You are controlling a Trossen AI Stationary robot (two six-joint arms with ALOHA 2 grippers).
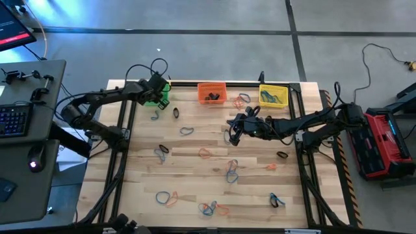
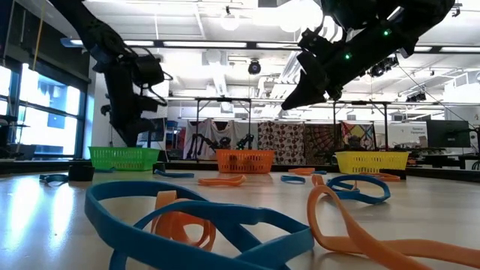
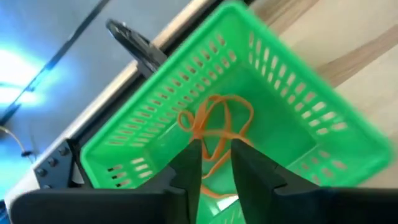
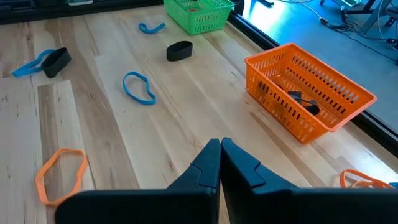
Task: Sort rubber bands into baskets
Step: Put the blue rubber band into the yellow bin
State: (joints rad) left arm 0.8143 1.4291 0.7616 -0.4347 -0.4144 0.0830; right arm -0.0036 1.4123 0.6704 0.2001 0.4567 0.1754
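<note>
Hovering over the green basket point(image 3: 261, 118) at the table's far left edge, the left gripper point(image 3: 214, 158) is seen with jaws narrowly parted, an orange band point(image 3: 214, 124) lying in the basket beneath. The right gripper point(image 4: 219, 155) is held above mid-table, jaws closed and empty, near the orange basket point(image 4: 311, 93). Rubber bands point(image 1: 231, 170) are scattered across the table point(image 1: 195, 175).

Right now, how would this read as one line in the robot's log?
left gripper: over green basket, orange band inside | right gripper: shut, empty, mid-table | orange basket: black bands | table: bands left
</note>
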